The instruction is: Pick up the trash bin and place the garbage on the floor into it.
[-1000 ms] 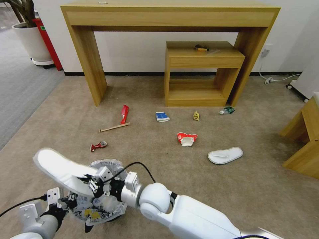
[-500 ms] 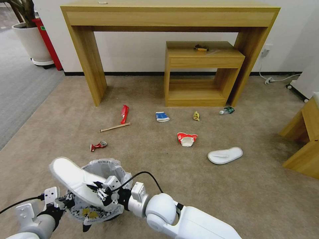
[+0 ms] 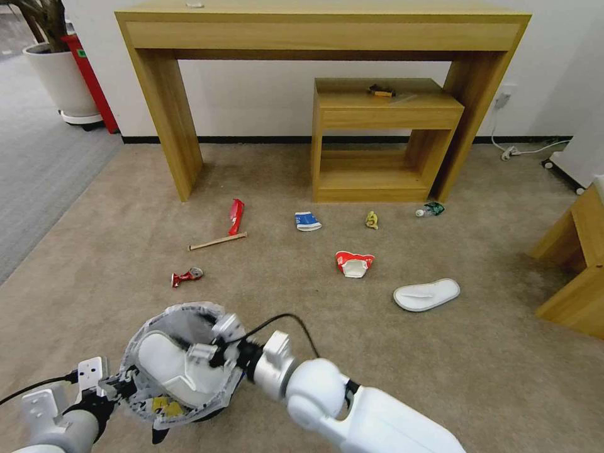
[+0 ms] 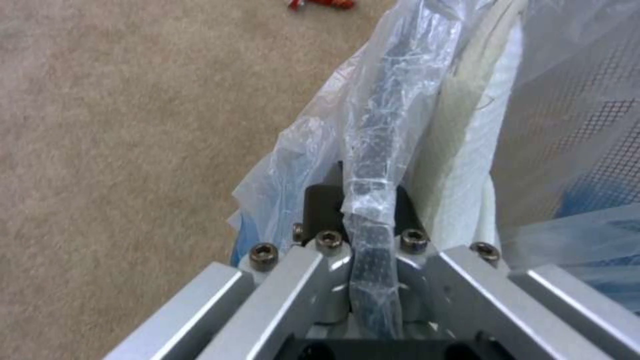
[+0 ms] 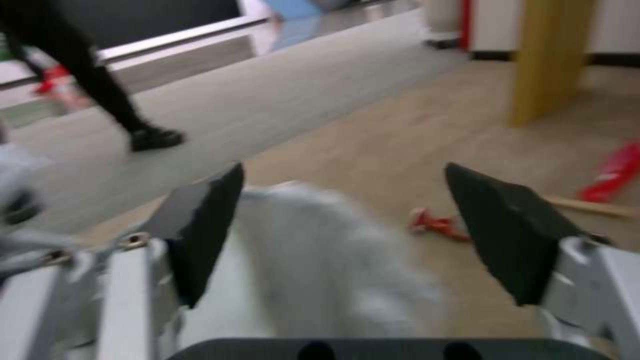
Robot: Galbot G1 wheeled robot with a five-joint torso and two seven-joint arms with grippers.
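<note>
The black trash bin [image 3: 189,310] with its clear bag hangs at the lower left, and my left gripper [image 3: 119,384] is shut on its rim [image 4: 373,165]. A white slipper [image 3: 167,371] lies inside the bin. My right gripper [image 3: 211,343] is over the bin's mouth, open, with the slipper [image 5: 313,270] blurred between its spread fingers [image 5: 200,230]. On the carpet lie a red wrapper [image 3: 236,216], wooden stick [image 3: 218,241], crushed can [image 3: 187,276], blue-white carton [image 3: 307,221], red-white cup [image 3: 353,263], yellow wrapper [image 3: 372,219], green bottle [image 3: 430,209] and a second slipper [image 3: 426,294].
A tall wooden table [image 3: 327,31] stands against the wall with a low shelf unit [image 3: 384,138] under it, a yellow-black item [image 3: 381,91] on top. A plant pot [image 3: 60,82] is at the far left. More wooden furniture [image 3: 576,270] stands at the right.
My right gripper moved sideways and opened, releasing the slipper into the bin. The left gripper and bin stayed almost in place.
</note>
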